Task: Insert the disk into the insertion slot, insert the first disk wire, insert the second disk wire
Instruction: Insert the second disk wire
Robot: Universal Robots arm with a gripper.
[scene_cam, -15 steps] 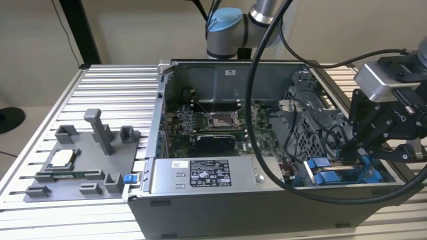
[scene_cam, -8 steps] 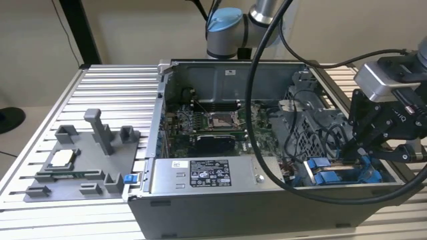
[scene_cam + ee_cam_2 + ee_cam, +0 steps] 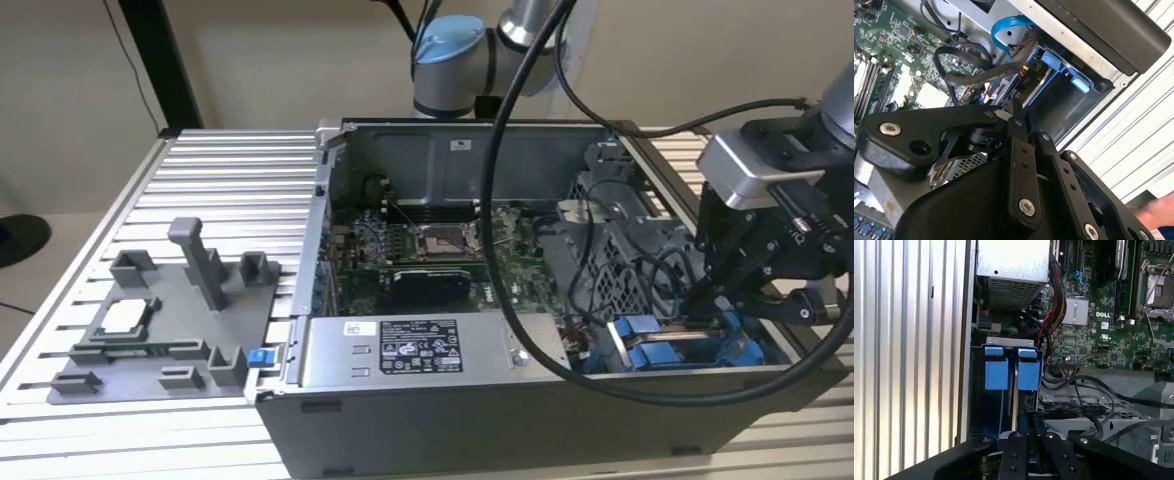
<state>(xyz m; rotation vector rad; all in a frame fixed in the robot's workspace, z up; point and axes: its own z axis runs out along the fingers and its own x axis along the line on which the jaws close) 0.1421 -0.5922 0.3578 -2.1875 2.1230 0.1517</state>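
The disk stands edge-on in the insertion slot (image 3: 681,352) at the corner of the open computer case on the exterior view's right. Its silver edge (image 3: 1015,400) runs between two blue carrier tabs (image 3: 1028,374). In the second wrist view the blue carrier (image 3: 1051,61) sits at the mouth of the dark slot (image 3: 1069,107). My gripper (image 3: 707,318) hangs right over the slot. Its fingers (image 3: 1017,135) are drawn together, and a black disk wire connector (image 3: 1025,80) sits at their tips. That wire's black cable (image 3: 1074,410) loops back toward the motherboard. In the first wrist view my gripper (image 3: 1024,422) is just above the disk's edge.
A grey labelled power-supply box (image 3: 400,350) lines the case's near wall, with the motherboard (image 3: 427,250) behind it. A blue flat cable (image 3: 1004,30) and other black cables lie beside the slot. A grey fixture plate (image 3: 160,320) rests on the slatted aluminium table (image 3: 227,170).
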